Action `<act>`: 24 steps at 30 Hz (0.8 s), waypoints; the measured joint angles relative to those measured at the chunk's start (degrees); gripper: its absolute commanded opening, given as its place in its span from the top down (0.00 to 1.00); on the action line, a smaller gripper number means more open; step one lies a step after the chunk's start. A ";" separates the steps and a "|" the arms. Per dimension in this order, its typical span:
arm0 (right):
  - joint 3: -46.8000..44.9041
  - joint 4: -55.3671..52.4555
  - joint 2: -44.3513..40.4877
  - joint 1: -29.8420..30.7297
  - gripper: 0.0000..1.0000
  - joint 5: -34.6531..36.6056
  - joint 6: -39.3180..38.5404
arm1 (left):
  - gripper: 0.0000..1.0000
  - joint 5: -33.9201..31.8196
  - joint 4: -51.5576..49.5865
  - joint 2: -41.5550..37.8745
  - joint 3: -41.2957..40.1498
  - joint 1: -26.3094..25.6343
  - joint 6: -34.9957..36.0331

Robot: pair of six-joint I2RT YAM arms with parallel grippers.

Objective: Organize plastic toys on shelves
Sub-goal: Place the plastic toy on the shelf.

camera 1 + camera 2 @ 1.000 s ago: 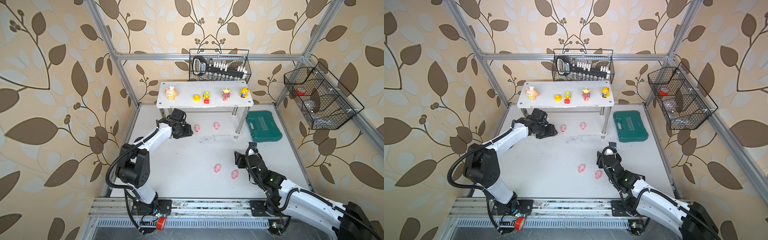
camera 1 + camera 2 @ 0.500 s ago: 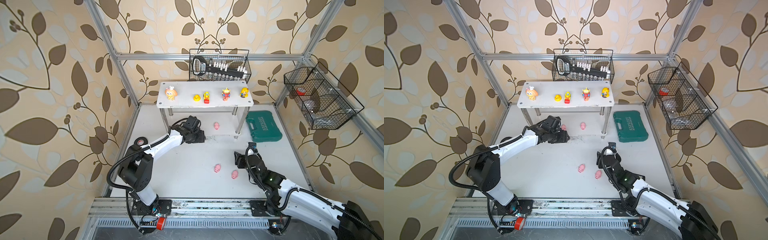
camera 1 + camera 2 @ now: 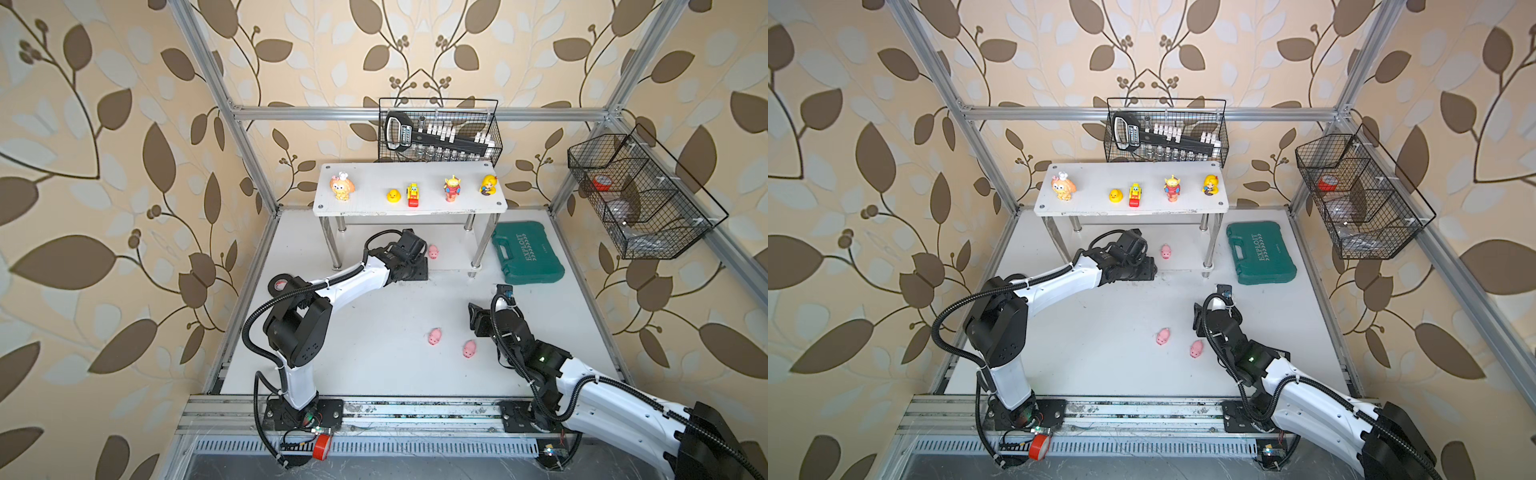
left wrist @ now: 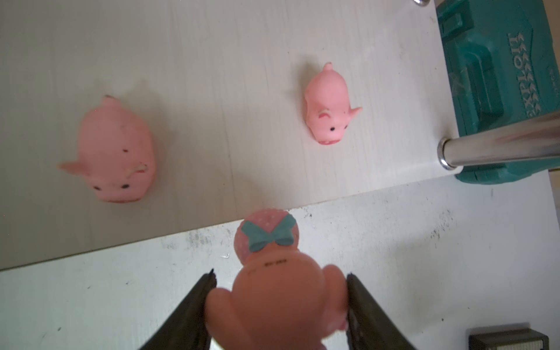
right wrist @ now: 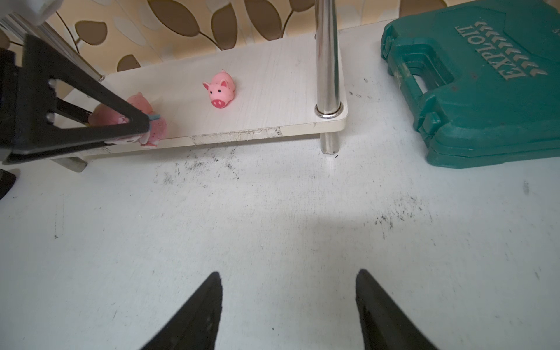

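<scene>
Nearest, the right gripper (image 5: 288, 272) hangs over the table (image 5: 272, 212), jaws apart with nothing between them; near it two piglets (image 3: 435, 336) lie on the table; farther on, the left gripper (image 4: 280, 272) is clamped on a pink figure (image 4: 272, 297) with a teal bow, at the front edge of the lower shelf (image 4: 212, 60); two more piglets stand well apart on that shelf; a green case (image 3: 528, 255) lies beside its end; on the upper shelf (image 3: 374, 174) stand the orange animal (image 3: 342, 188), duck (image 3: 393, 195), vehicle (image 3: 413, 195), alien (image 3: 452, 189) and doll (image 3: 488, 185) in a row.
</scene>
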 measured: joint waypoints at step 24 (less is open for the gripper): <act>-0.20 0.02 -1.01 0.00 0.32 0.00 0.00 | 0.55 -4.59 -7.15 9.33 12.28 0.04 0.00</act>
